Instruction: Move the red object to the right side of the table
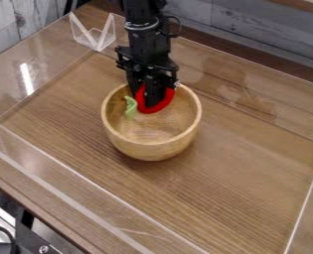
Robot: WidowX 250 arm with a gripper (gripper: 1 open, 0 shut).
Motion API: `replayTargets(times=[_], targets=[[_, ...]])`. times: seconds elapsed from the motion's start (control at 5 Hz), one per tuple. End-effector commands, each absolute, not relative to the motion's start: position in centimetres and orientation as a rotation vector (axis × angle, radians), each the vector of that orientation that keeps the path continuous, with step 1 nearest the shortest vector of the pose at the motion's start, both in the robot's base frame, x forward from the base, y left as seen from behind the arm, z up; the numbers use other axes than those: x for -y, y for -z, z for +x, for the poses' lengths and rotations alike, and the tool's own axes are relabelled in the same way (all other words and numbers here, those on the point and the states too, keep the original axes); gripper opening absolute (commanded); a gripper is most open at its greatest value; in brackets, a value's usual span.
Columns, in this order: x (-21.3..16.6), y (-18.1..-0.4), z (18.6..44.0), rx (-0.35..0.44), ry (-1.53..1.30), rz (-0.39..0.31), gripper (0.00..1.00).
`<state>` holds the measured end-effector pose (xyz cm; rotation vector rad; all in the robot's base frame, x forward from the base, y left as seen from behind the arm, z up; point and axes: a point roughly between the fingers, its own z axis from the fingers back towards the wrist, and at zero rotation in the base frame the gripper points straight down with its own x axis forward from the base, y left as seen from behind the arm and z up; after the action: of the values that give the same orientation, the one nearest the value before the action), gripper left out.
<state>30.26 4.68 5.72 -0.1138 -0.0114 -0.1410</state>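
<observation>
We see the red object (156, 99) at the far part of the round wooden bowl (151, 133), its pale green leafy bit at its left in the view. The black claw (144, 96) comes down from above, right at the red object, its fingers pressed together; we cannot tell whether they pinch it. The bowl sits on the brown wood-grain table (226, 179), around its middle.

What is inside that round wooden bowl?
Inside the bowl is a small red toy fruit with a pale green leafy bit, up against the dark gripper's tips. The gripper covers part of the fruit and the bowl's far inside.
</observation>
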Motion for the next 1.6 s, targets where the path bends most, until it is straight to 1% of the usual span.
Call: replayTargets(times=[0.0,0.8,1.2,1.4], targets=[[-4.5,-7.9,31.5,0.087,0.154,-0.093,0.00],[-3.9,-7.6,31.9,0.086,0.164,-0.095,0.00],[-2.9,-10.1,31.6,0.129,0.178,-0.116,0.00],[-1.9,-9.8,30.7,0.118,0.219,-0.120,0.00]])
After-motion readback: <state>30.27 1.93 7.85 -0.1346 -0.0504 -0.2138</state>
